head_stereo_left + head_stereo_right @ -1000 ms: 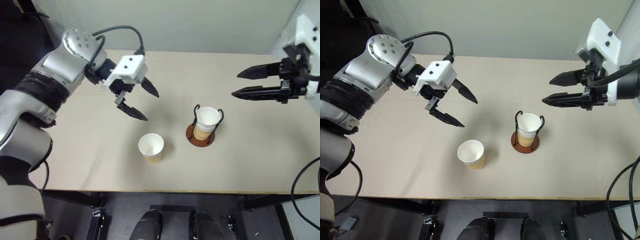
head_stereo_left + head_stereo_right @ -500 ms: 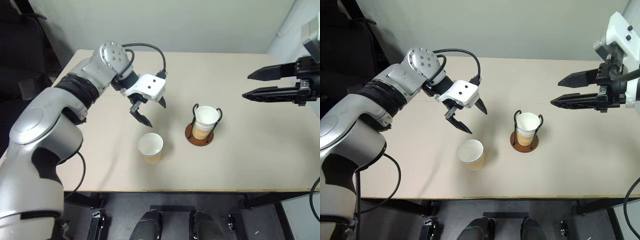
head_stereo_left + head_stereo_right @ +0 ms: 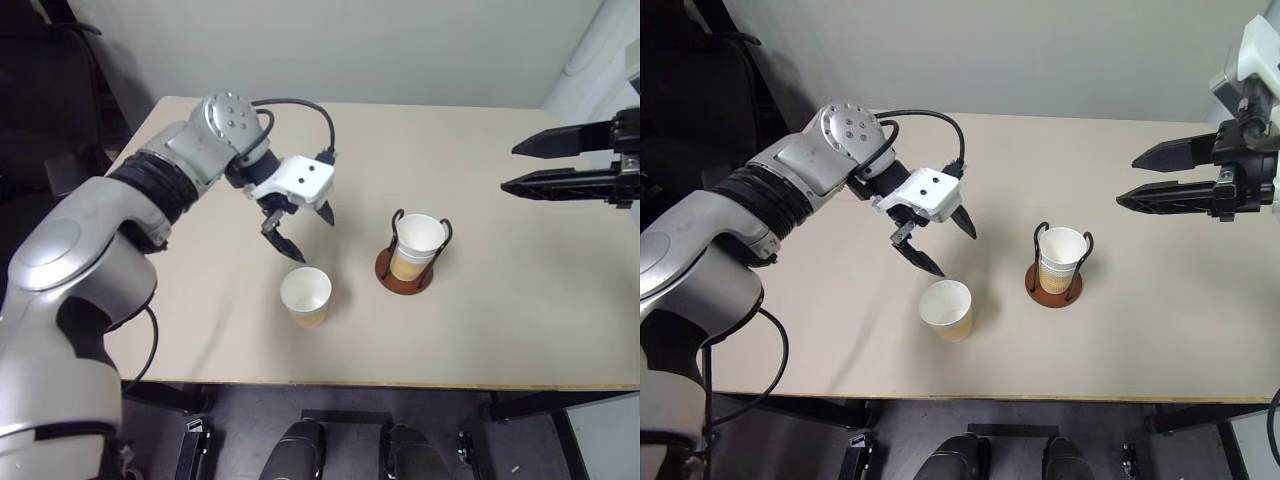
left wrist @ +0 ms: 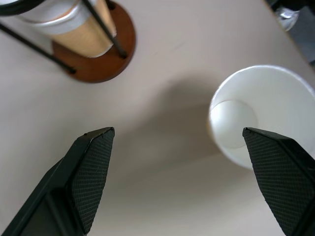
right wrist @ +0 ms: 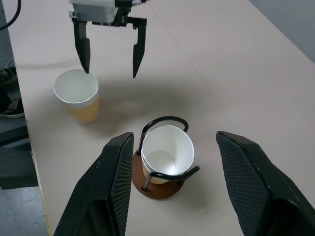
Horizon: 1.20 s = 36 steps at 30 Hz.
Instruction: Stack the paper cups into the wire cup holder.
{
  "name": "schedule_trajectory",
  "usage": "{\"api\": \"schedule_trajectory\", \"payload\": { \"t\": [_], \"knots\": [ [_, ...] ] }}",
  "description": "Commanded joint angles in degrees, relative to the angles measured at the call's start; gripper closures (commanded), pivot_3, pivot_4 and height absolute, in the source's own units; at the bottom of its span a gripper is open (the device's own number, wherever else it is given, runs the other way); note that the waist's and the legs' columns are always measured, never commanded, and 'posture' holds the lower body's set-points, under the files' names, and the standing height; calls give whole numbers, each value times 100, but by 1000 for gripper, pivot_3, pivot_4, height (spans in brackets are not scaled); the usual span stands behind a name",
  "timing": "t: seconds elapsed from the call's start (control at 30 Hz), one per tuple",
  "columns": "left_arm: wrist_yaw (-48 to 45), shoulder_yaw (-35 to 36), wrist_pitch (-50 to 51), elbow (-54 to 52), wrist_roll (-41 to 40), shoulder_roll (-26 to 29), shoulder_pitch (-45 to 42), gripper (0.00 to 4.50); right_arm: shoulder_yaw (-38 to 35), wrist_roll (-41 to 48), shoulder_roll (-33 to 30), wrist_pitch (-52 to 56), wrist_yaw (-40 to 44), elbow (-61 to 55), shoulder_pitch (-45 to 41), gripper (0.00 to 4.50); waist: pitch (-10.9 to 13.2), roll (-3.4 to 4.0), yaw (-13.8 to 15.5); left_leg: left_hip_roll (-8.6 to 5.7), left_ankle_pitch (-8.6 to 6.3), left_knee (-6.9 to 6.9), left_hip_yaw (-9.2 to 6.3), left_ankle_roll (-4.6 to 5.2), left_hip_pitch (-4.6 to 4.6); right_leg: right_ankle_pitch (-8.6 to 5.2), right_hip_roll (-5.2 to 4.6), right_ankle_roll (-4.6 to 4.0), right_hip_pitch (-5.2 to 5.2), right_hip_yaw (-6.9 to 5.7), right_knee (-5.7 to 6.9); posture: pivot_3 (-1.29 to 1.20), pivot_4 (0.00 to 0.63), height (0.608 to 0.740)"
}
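Reaching in from my left, my left arm bends across the pale bench [image 3: 480,330] with its hand [image 3: 305,228] angled steeply downward, the two black fingers spread wide and holding nothing. The hand hangs just above and behind a loose paper cup [image 3: 306,295], which stands upright with its open mouth up, near the front edge of the bench. In the left wrist view that cup [image 4: 261,115] sits close to one fingertip [image 4: 280,172], apart from it, rather than centred between the two.

To the right of the loose cup, with a gap between them, stands the wire cup holder [image 3: 404,271], its reddish-brown base flat on the bench. Nested cups [image 3: 417,243] sit upright inside its black wire loops.

My right hand [image 3: 565,165] hovers high over the far right side of the bench, well apart from the holder, pointing toward the left. Its fingers are spread and empty.
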Motion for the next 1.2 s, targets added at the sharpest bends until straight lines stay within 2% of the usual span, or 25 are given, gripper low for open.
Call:
{"api": "schedule_trajectory", "payload": {
  "t": [0.03,0.33,0.57,1.0,1.2],
  "knots": [
    [-161,-77,-46,-152,-85,133,-137,0,-76,63,-173,-113,15,-7,-45,1869,0,-1,1,1,-1,0,-4,0,2,1,-5,2,0,2,1,0,150,740],
    [-161,-31,-523,76,310,-41,6,0,-101,136,-190,-150,-38,-35,3,1869,0,0,1,3,-1,5,-3,2,11,-4,-10,1,9,3,2,0,150,740],
    [-161,9,-565,-50,291,-122,161,0,-141,255,-107,-192,-86,-164,164,1869,-1,-1,-7,8,-1,10,-10,1,10,-3,-15,4,10,9,5,0,150,740],
    [-161,-8,-341,-438,234,-140,401,0,-679,663,102,-687,-125,-583,1179,1869,-3,-3,6,2,-2,9,-2,4,13,2,-7,11,20,0,3,0,150,740],
    [-161,-9,-402,-377,329,-181,460,0,-702,805,154,-731,-293,-601,1226,1869,-3,-2,4,0,-1,14,1,5,15,4,-8,13,22,2,3,0,150,740]
  ]
}}
